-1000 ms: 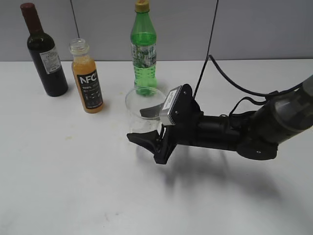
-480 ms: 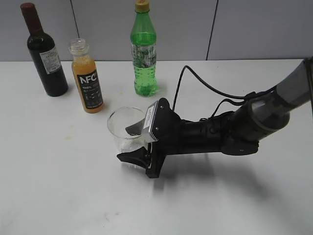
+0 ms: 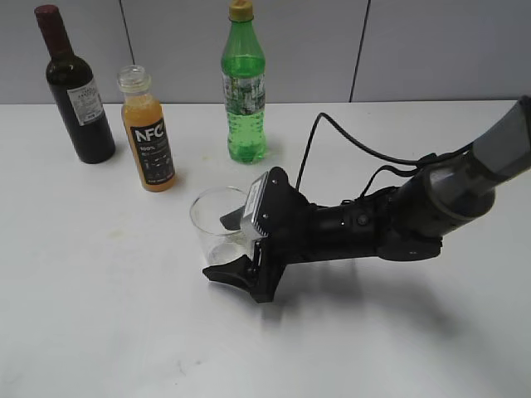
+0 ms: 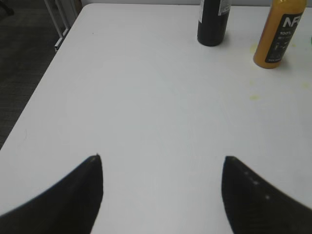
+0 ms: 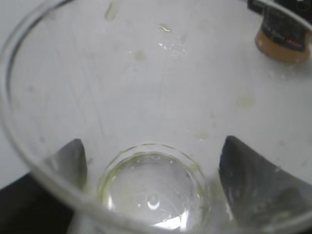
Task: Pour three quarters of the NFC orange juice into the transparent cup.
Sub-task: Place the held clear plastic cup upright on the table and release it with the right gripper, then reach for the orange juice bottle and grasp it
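Note:
The NFC orange juice [image 3: 148, 141] stands capless at the back left of the white table; it also shows in the left wrist view [image 4: 282, 34] and the right wrist view [image 5: 282, 41]. The transparent cup [image 3: 217, 228] stands upright in front of it, to the right, and looks empty apart from some droplets. My right gripper [image 3: 217, 247] reaches in from the right, with one finger on each side of the cup, open around it. In the right wrist view the cup [image 5: 153, 187] fills the frame between the fingers of the right gripper [image 5: 152, 146]. My left gripper [image 4: 162, 158] is open and empty over bare table.
A dark wine bottle [image 3: 83, 99] stands left of the juice and shows in the left wrist view [image 4: 213, 22]. A tall green bottle [image 3: 244, 91] stands behind the cup. The table's left edge [image 4: 44, 73] drops to a dark floor. Yellowish spots mark the table near the juice.
My right gripper carried the cup left and toward the front, away from the green bottle, down to the table, then shifted slightly right. The bottles have not moved.

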`<action>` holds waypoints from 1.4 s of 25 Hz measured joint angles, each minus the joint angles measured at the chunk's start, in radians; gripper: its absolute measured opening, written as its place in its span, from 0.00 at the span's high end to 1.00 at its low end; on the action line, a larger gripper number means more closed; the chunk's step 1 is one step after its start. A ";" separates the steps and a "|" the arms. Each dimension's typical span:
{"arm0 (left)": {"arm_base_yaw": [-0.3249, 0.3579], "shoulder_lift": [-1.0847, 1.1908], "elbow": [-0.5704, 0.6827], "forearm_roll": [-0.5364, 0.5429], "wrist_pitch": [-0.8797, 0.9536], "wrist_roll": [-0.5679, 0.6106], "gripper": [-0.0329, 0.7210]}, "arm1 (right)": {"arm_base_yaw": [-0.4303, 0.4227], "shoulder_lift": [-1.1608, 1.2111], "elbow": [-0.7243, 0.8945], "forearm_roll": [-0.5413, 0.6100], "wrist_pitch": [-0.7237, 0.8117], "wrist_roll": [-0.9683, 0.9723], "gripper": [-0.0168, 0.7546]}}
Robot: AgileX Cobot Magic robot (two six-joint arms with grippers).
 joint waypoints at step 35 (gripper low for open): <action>0.000 0.000 0.000 -0.012 -0.001 0.029 0.18 | -0.009 -0.633 0.039 0.135 1.405 0.201 0.23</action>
